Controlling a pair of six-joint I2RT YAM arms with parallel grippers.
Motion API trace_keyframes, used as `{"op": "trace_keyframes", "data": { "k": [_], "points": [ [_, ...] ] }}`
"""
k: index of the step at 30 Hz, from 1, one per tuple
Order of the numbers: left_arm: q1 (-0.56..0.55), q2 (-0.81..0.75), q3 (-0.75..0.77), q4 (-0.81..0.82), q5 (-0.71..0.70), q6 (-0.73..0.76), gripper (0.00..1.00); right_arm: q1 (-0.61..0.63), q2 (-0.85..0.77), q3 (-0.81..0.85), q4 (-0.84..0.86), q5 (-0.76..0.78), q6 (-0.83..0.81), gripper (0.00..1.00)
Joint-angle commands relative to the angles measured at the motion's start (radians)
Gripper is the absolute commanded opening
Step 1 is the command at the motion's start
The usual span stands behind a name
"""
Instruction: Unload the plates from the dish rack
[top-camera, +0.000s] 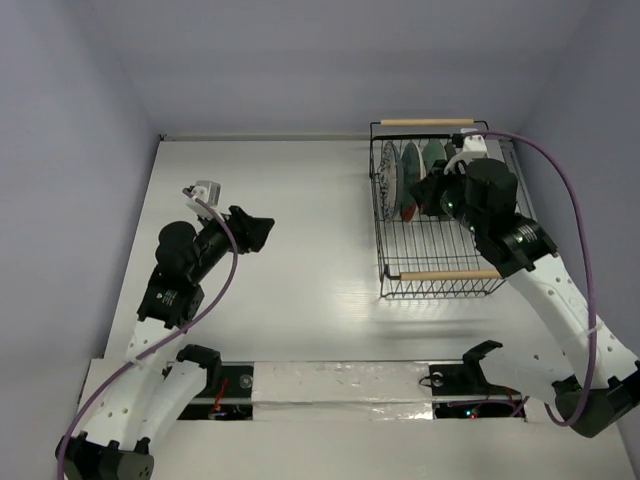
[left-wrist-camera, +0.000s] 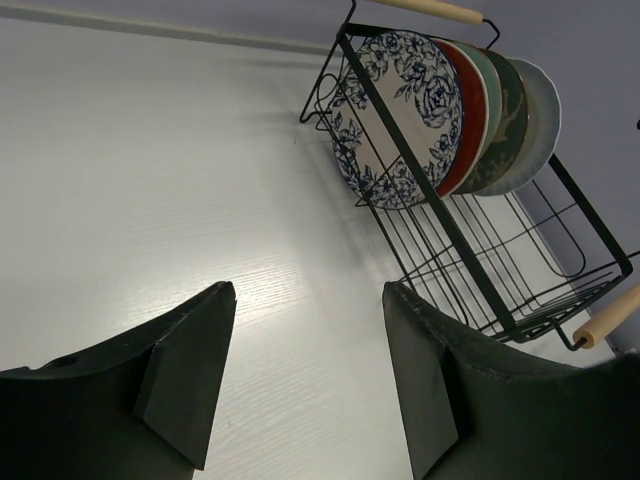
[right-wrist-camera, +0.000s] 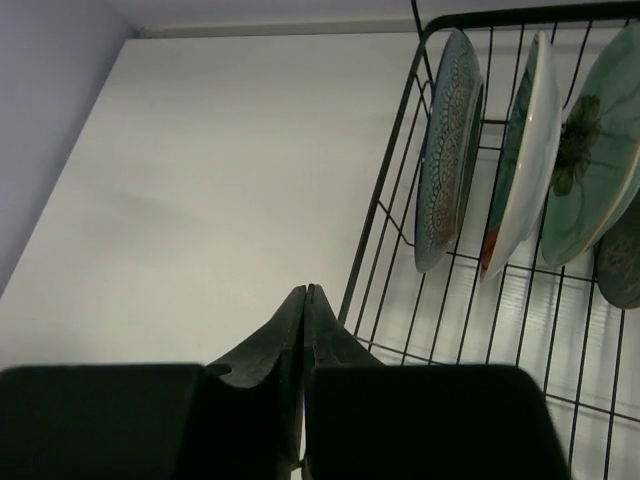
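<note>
The black wire dish rack (top-camera: 383, 255) stands at the back right. Several plates stand upright in its far end. In the left wrist view they are the blue-white plate (left-wrist-camera: 400, 115), a red one (left-wrist-camera: 468, 110), a pale green one (left-wrist-camera: 492, 95), a grey-brown one (left-wrist-camera: 512, 125) and a pale one (left-wrist-camera: 542, 110). My right gripper (top-camera: 420, 192) is shut and empty above the rack, close to the plates; its tips (right-wrist-camera: 306, 292) show over the rack's left side wire (right-wrist-camera: 385, 195). My left gripper (top-camera: 262, 232) is open and empty above the bare table, left of the rack.
The rack has two wooden rod handles, one at the back (top-camera: 428, 123) and one at the front (top-camera: 450, 274). Its near half holds no plates. Walls close the table at the back and both sides. A purple cable (top-camera: 570, 190) arcs over the right arm.
</note>
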Motion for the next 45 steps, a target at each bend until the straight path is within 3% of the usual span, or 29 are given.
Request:
{"op": "trace_keyframes", "data": {
  "k": [1, 3, 6, 7, 8, 11, 12, 14, 15, 16, 19, 20, 23, 30, 45],
  "points": [
    [-0.003, -0.004, 0.015, 0.029, 0.018, 0.026, 0.57, 0.021, 0.015, 0.068, 0.021, 0.116, -0.031, 0.0],
    [-0.003, -0.006, 0.017, 0.023, 0.009, 0.028, 0.57, 0.032, 0.056, 0.088, -0.001, 0.164, -0.044, 0.0],
    [-0.003, -0.012, 0.018, 0.019, 0.017, 0.029, 0.48, 0.032, 0.11, 0.111, -0.024, 0.216, -0.054, 0.0],
    [-0.003, -0.019, 0.015, 0.033, 0.035, 0.031, 0.41, 0.032, 0.122, 0.133, -0.028, 0.228, -0.057, 0.0],
    [-0.003, -0.023, 0.015, 0.035, 0.035, 0.032, 0.23, 0.032, 0.134, 0.144, -0.033, 0.236, -0.061, 0.0],
    [-0.003, -0.027, 0.023, 0.013, -0.011, 0.035, 0.0, 0.041, 0.188, 0.197, -0.054, 0.27, -0.074, 0.0],
    [-0.003, -0.027, 0.023, 0.01, -0.017, 0.035, 0.0, 0.041, 0.202, 0.211, -0.065, 0.291, -0.079, 0.0],
    [-0.003, -0.027, 0.018, 0.015, -0.011, 0.032, 0.0, 0.041, 0.249, 0.245, -0.071, 0.308, -0.094, 0.14],
    [-0.003, -0.027, 0.015, 0.016, -0.009, 0.031, 0.0, 0.05, 0.266, 0.252, -0.071, 0.317, -0.103, 0.27],
    [-0.003, -0.024, 0.015, 0.016, -0.008, 0.029, 0.0, 0.051, 0.3, 0.262, -0.068, 0.323, -0.107, 0.49],
    [-0.003, -0.027, 0.014, 0.013, -0.012, 0.028, 0.15, 0.051, 0.352, 0.297, -0.067, 0.331, -0.111, 0.69],
    [-0.003, -0.029, 0.014, 0.013, -0.011, 0.028, 0.24, 0.051, 0.387, 0.303, -0.061, 0.333, -0.113, 0.69],
    [-0.003, -0.033, 0.009, 0.023, 0.006, 0.029, 0.34, 0.051, 0.467, 0.349, -0.073, 0.362, -0.116, 0.69],
    [-0.003, -0.047, 0.009, 0.023, 0.014, 0.028, 0.36, 0.051, 0.614, 0.464, -0.128, 0.529, -0.156, 0.61],
    [-0.012, -0.059, 0.008, 0.023, 0.017, 0.029, 0.38, 0.051, 0.865, 0.625, -0.22, 0.682, -0.223, 0.41]
  ]
}}
